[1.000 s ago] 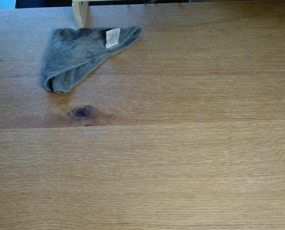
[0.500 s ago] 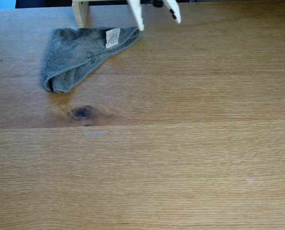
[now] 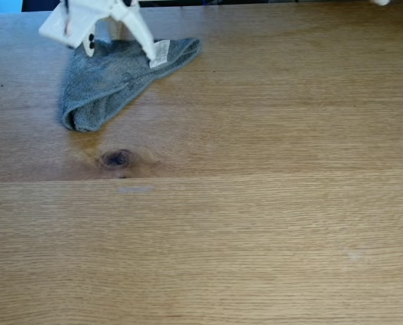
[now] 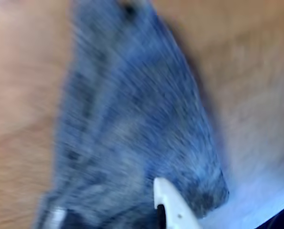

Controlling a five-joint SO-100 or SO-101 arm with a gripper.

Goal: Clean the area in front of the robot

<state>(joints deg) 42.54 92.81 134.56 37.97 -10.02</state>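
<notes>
since half a second ago the flat white plastic gripper (image 3: 120,49) has been swung left over the crumpled grey terry cloth (image 3: 110,81), spread apart, unladen, the cloth lying directly beneath on the light-brown wooden tabletop (image 3: 255,223)

A grey cloth (image 3: 116,78) lay folded at the far left of the wooden tabletop (image 3: 269,223) in the fixed view, the only obstacle on the surface. The white gripper (image 3: 120,49), fingers spread, hung over the cloth's far edge. The wrist view, blurred, showed cloth (image 4: 132,124) filling most of the frame beneath a fingertip (image 4: 173,202).
</notes>
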